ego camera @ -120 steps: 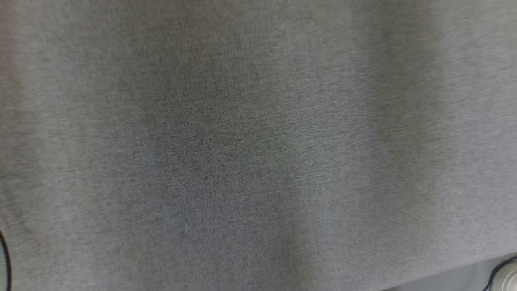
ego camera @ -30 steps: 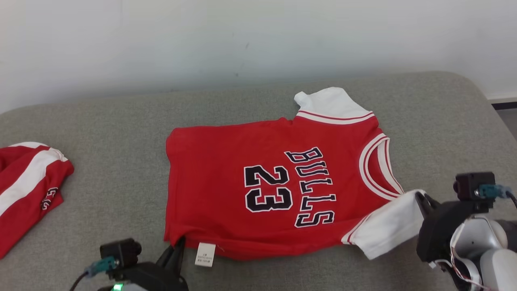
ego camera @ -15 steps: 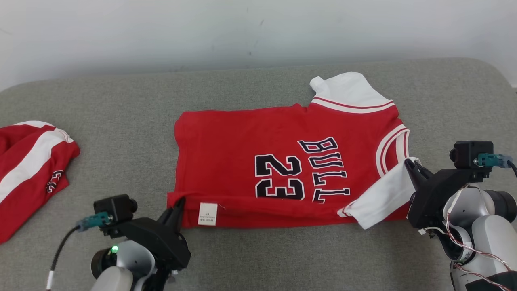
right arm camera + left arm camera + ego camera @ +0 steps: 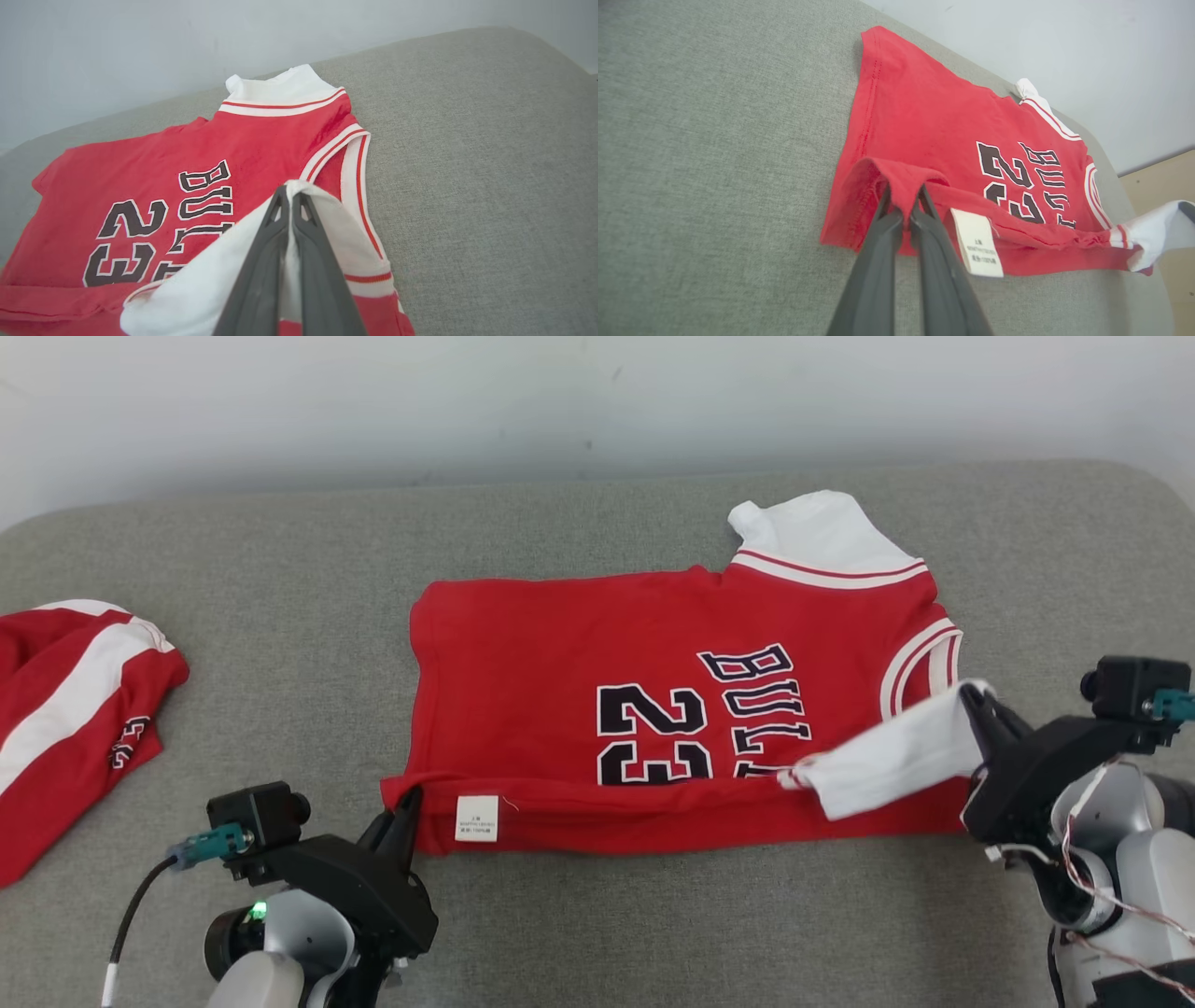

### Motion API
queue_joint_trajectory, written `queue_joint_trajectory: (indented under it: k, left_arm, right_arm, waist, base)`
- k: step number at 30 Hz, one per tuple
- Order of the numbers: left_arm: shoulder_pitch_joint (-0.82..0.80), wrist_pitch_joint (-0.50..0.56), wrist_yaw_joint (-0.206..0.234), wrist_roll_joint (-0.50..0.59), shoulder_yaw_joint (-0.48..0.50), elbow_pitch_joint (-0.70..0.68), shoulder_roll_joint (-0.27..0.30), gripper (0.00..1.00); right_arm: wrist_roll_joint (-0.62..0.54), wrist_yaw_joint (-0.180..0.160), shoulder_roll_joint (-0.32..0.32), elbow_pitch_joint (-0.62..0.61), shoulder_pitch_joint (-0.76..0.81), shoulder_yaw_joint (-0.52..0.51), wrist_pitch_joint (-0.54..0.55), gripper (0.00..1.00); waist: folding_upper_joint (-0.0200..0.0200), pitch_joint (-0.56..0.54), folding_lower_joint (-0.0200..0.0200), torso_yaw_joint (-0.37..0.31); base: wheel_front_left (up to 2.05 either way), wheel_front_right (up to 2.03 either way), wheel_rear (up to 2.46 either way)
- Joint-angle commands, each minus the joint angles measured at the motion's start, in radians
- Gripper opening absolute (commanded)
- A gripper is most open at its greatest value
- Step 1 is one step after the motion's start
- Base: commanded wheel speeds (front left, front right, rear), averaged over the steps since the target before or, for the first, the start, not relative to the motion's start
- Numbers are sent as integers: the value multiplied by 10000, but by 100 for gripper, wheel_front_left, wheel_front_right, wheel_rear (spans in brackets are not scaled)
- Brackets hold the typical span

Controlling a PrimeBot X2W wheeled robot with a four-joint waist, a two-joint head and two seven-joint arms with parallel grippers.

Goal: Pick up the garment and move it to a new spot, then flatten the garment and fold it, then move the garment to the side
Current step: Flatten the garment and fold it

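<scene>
Nearest in, at 7 o'clock, the left gripper point(image 4: 408, 800) has its jaws pinched tight on the near hem corner of the red jersey point(image 4: 653, 663), and the wrist view shows red cloth tented up between them point(image 4: 903, 205). Just beside that grip the care label point(image 4: 476, 818) faces up, so the underside of the edge has turned over. Over at 4 o'clock the right gripper point(image 4: 977, 698) has its jaws clamped on the white sleeve point(image 4: 896, 751), which is held off the cushion and stretched out towards the print.

Here's the change: a second ago that near edge was only slightly turned up with the "23" in full view. Now it's rolled over the body and hides the near side of the "3" and the tail of "BULLS". By my reading the lengthwise fold is well under way, with both arms carrying the edge towards 12 o'clock.

The jersey lies centre on the grey cushion point(image 4: 280, 616), its far sleeve point(image 4: 822, 537) flat at 1 o'clock. A second red-and-white garment point(image 4: 65, 709) sits well apart at 9 o'clock, with the pale wall point(image 4: 560, 401) behind.
</scene>
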Motion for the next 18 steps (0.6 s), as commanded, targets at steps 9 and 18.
queue_joint_trajectory:
  k: [9, 18]
  left_arm:
    - [-1096, -316, 113, 320, -157, 1001, -268, 0]
    - [-1853, -652, 368, 515, -133, 2041, -402, 0]
  right_arm:
    - [-158, 6, 359, 1214, -1252, -105, -497, 0]
    - [-686, 6, 679, 2624, -2157, -512, -1661, 64]
  waist:
    - [-1, 537, 0, -49]
    - [-1, 833, 0, 31]
  base:
    - [0, 0, 0]
    - [0, 0, 0]
